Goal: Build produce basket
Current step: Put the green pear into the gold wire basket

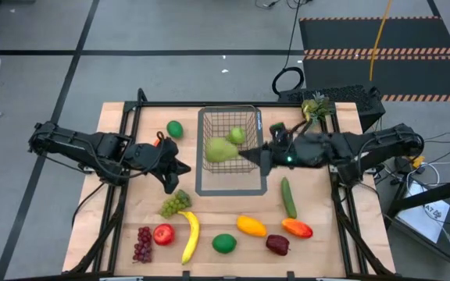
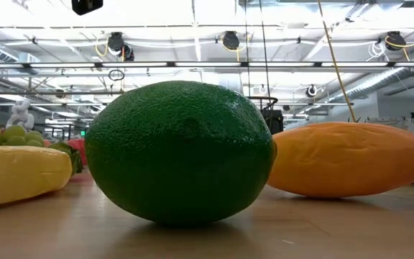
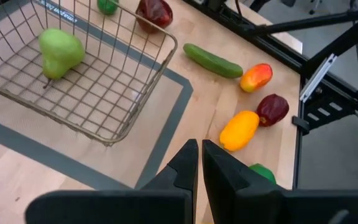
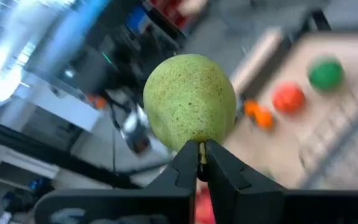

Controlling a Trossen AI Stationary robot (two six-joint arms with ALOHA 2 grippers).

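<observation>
Right now your right gripper (image 4: 199, 163) is pinched tight on the narrow tip of a green pear (image 4: 190, 101), and in the high view it hangs over the wire basket (image 1: 251, 148), with the pear sticking out sideways from the fingertips and high above the rim. A smaller green fruit (image 1: 237, 134) lies just beyond the pear, toward the basket's far corner.

Because you hold only the pear's tip, I judge the grip thin: lower straight down and slowly, so the heavy body does not swing or twist free. Let the pear touch the mesh floor before you part the fingers, and aim for bare mesh beside the other fruit, not on top of it. Lift out vertically so the fingers clear the basket's tall wire sides.

Your left gripper (image 3: 199, 163) is closed on nothing, waiting over the counter (image 1: 217, 211) just beside the basket's near corner. The rest of the produce lies ahead of it: cucumber (image 3: 212, 60), yellow mango (image 3: 239, 129), a dark red fruit (image 3: 272, 109) and a lime (image 1: 224, 243). Keep that arm still until the right arm has withdrawn.
</observation>
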